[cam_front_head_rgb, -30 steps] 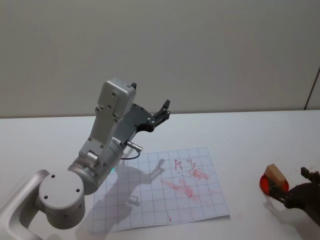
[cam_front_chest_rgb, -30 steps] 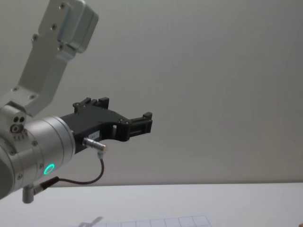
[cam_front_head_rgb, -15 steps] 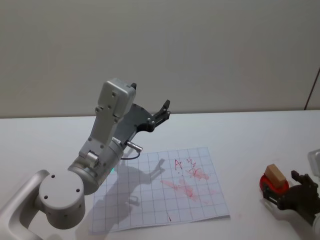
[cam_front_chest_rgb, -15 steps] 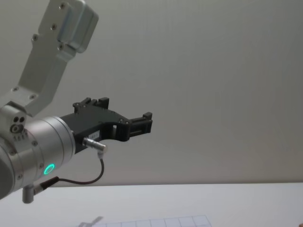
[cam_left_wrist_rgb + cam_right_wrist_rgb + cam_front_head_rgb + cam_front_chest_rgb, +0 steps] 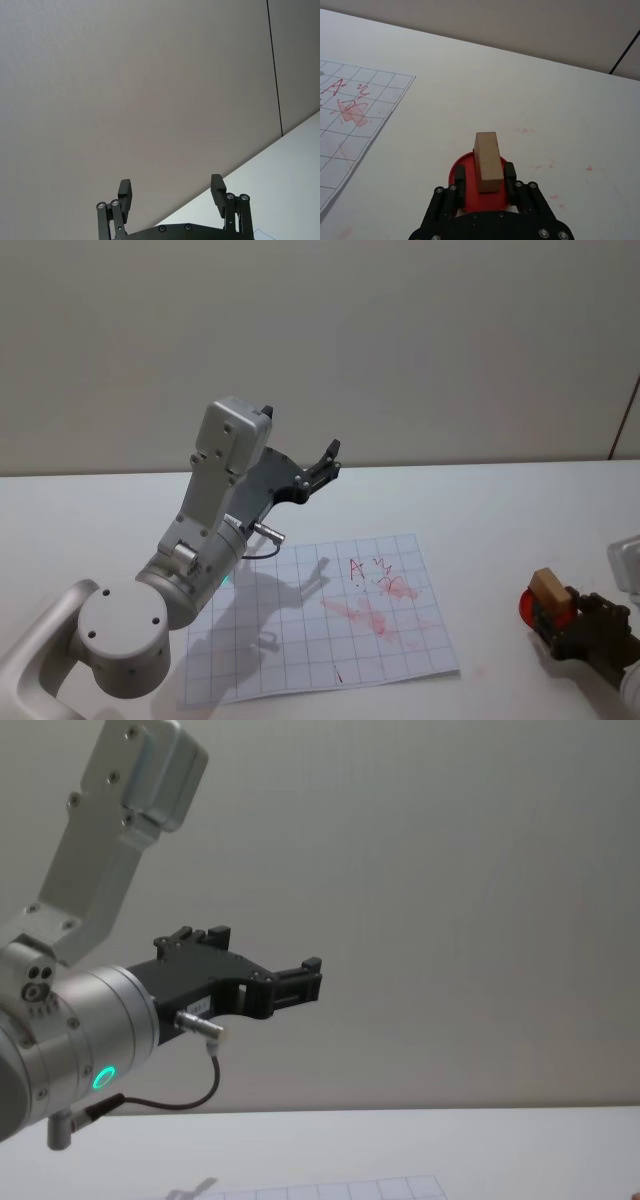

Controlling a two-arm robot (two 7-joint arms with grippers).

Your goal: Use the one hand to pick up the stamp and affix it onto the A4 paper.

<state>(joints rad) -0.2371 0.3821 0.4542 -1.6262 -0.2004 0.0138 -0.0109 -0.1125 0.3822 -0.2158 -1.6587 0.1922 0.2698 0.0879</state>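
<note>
So the stamp [image 5: 548, 588] is a little tan wooden block sitting on a red disc [image 5: 527, 608] on the white table [image 5: 500, 510], over on the right side and well clear of the paper [image 5: 320, 630]. From the right wrist view the stamp [image 5: 486, 157] looks to be lying lengthwise on the disc [image 5: 480, 200], long axis pointing away from the gripper, and its narrow side faces the gripper. The right gripper [image 5: 562, 612] is down at table level with one finger on each side of the block. In the wrist view its fingers [image 5: 460, 176] straddle the stamp without pinching it, and there's a sliver of red showing between block and finger on both sides. The paper [image 5: 350, 145] lies flat, its grid showing, with a red scribbled "A" and some red smears near its right half. The left gripper [image 5: 322, 462] is parked up in the air above the paper's far edge, pointing at the wall, and its fingers [image 5: 125, 189] are spread wide with nothing between them.
</note>
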